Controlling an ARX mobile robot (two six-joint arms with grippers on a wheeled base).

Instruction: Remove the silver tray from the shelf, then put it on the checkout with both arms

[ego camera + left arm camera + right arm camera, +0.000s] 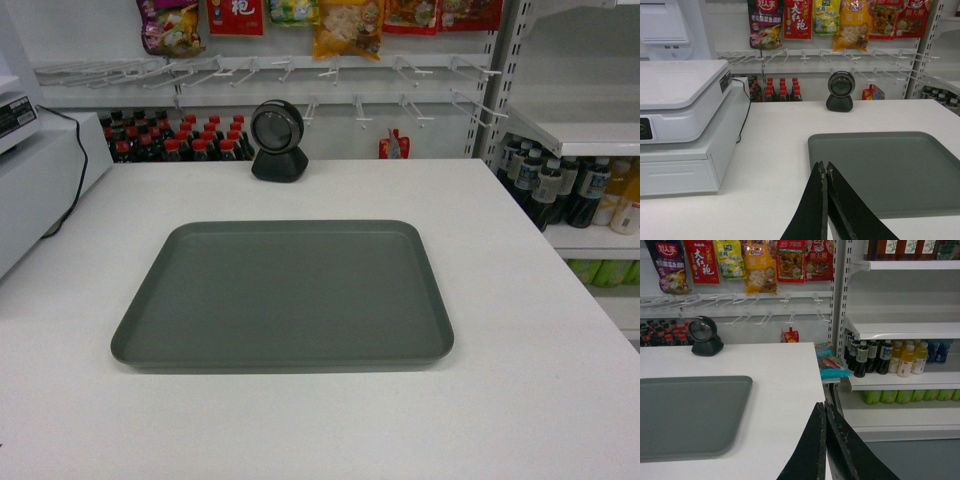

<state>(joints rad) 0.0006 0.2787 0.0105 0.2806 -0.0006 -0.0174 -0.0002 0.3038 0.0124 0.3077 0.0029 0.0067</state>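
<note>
Writing is readable only on the snack packets (798, 19) hanging behind the checkout (520, 400): the red one carries large Chinese characters that look like 大红袍, and the others show Chinese print too, such as 好人家 on the purple one. Taking the silver tray (285, 295) as the landmark, a white cash register (682, 117) stands to its left, with a black cable running down its side. The left gripper (825, 167) hangs over the counter just off the tray's near left corner, its two thin black fingers pressed together, touching nothing. The tray itself lies flat in the middle of the checkout, empty. Behind it, at the counter's far edge, sits a round black scanner (278, 142), and beyond that stand red-capped dark bottles (175, 138). Right of the tray, the right gripper (824, 407) hovers above the counter's right edge, jaws likewise closed on nothing. Farther right, the shelf (900, 330) holds drink bottles (890, 357) whose labels are unreadable.
</note>
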